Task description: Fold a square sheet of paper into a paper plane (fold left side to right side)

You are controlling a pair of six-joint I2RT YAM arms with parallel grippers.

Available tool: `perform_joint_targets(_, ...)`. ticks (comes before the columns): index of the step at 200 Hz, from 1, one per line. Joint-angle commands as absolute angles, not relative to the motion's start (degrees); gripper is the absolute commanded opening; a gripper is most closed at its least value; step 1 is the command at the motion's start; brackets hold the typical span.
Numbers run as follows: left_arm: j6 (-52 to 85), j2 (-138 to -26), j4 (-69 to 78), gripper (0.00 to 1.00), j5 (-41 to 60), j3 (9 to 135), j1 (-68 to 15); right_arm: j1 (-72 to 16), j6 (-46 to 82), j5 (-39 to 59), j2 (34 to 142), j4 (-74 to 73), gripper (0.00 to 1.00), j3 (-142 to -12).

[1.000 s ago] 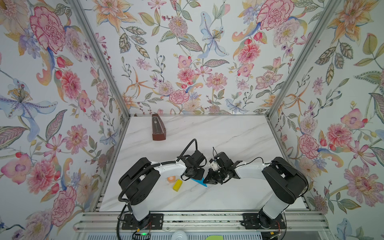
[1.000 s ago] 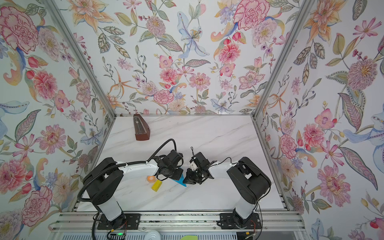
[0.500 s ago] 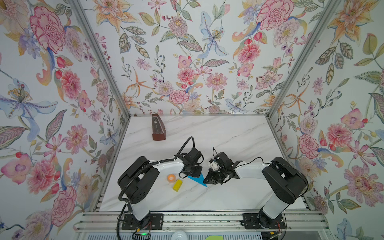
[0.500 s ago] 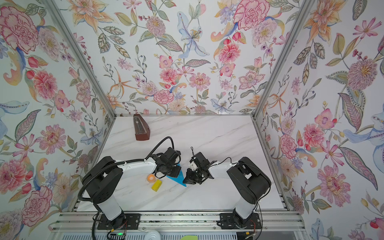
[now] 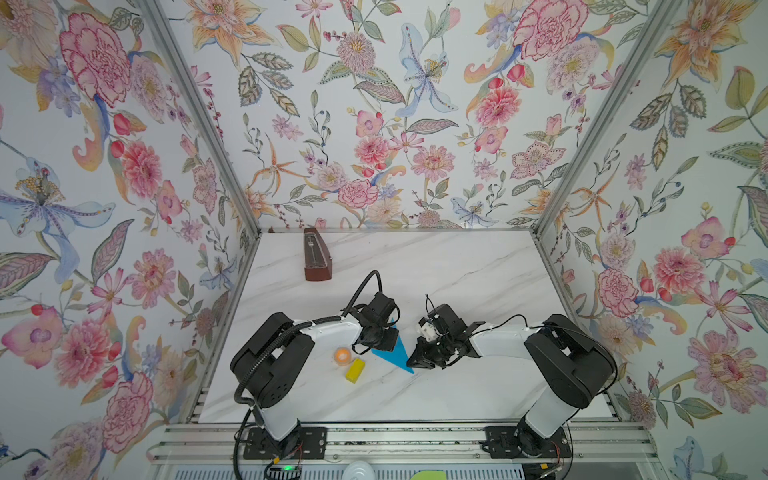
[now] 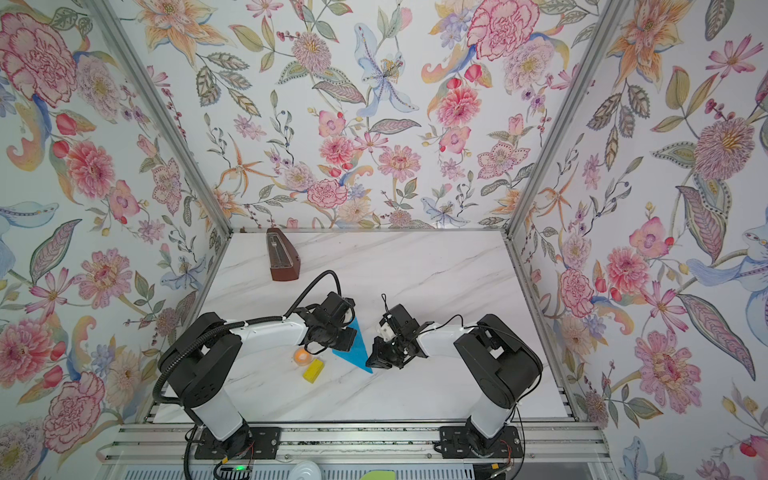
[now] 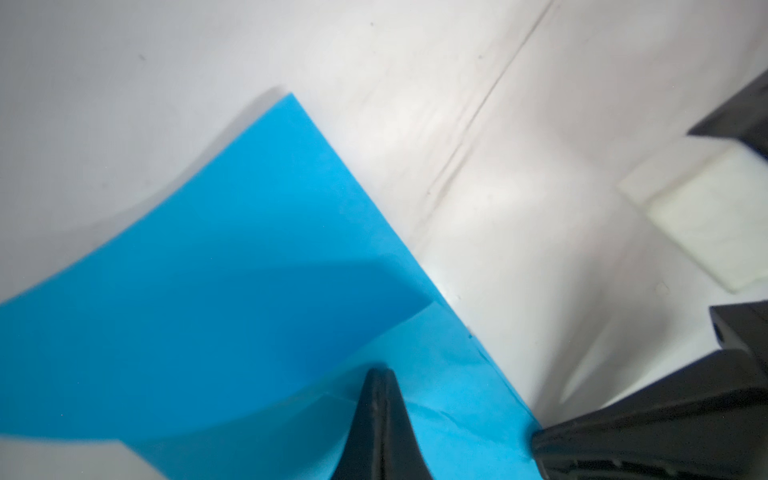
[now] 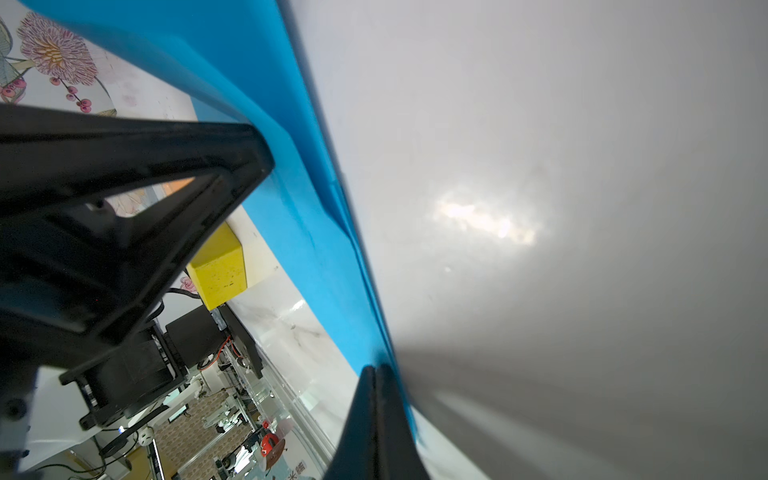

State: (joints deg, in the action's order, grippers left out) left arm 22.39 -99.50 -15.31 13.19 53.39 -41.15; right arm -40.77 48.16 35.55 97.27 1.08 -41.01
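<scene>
While an orange ball (image 5: 342, 355) and a yellow block (image 5: 354, 370) sit on the tabletop (image 5: 457, 270), the left claw (image 7: 379, 372), pressed together, bears down on the folded blue paper (image 5: 395, 353) just right of them. The right claw (image 8: 376, 370), also pressed together, meets the paper's edge near its narrow tip.

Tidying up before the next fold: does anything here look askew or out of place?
The folded bright blue paper triangle is not lying flat: one flap curls upward. A small yellow block and a small orange round object sit close beside it, unrelated to folding.
</scene>
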Motion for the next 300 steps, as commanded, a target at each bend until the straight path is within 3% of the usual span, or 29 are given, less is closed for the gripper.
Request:
perform_joint_targets(1, 20.76, -102.68, -23.61, 0.0, 5.7, 49.83, -37.86, -40.51, 47.55, 30.58, 98.09, 9.45, 0.0, -38.23)
perform_joint_targets(300, 20.76, -106.12, -23.12, 0.0, 2.29, 49.64, -23.35, -39.97, 46.94, 30.6, 97.57, 10.48, 0.0, -38.8)
